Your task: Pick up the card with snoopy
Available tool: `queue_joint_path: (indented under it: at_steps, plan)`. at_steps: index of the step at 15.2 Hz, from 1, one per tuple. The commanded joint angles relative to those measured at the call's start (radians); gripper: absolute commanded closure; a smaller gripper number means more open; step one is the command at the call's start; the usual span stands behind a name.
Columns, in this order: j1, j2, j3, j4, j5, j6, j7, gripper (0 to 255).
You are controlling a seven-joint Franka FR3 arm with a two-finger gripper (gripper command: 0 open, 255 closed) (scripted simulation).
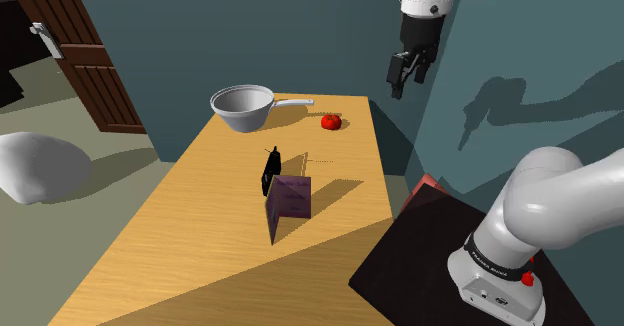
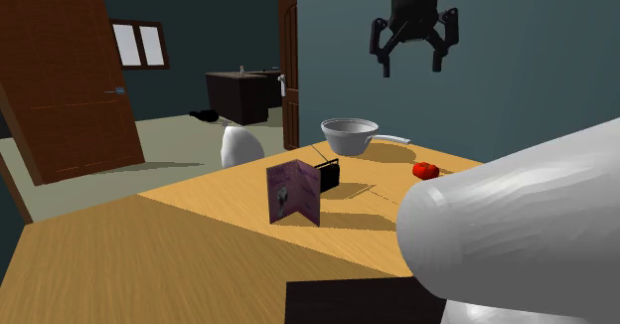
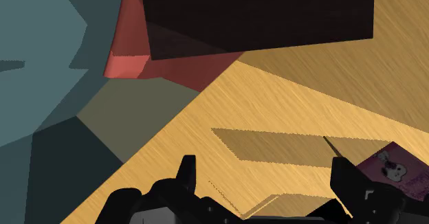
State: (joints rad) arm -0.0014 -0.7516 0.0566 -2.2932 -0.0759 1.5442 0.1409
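Note:
The card [image 1: 290, 199] is purple, folded and standing upright near the middle of the wooden table [image 1: 180, 244]. In the second exterior view the card [image 2: 295, 191] shows a small pale figure on its face. In the wrist view a corner of the card [image 3: 399, 171] with a little black-and-white figure lies just beyond the right finger. My black gripper [image 1: 408, 79] hangs high in the air above the table's far right edge, well away from the card. The gripper [image 2: 409, 59] is open, its fingers spread with nothing between them. The same open gripper [image 3: 262, 166] looks down at bare tabletop.
A small black object [image 1: 269, 171] stands right behind the card. A pale saucepan [image 1: 243, 106] and a red tomato [image 1: 331, 122] sit at the table's far end. The dark stand [image 1: 440, 264] adjoins the table's right side. A brown door [image 1: 85, 54] and a white rounded lump [image 1: 40, 164] are off to the left.

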Motion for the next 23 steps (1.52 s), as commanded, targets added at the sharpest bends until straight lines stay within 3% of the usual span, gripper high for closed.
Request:
queue_joint_path:
  at_steps: [1, 12, 23]
  plan:
    - [0.000, 0.000, 0.000, 0.000, 0.000, 0.000, 0.000, 0]
    - [0.098, 0.226, -0.019, -0.125, 0.035, 0.402, -0.180, 0]
    - [0.195, 0.552, -0.007, -0.104, 0.094, 0.752, -0.377, 0]
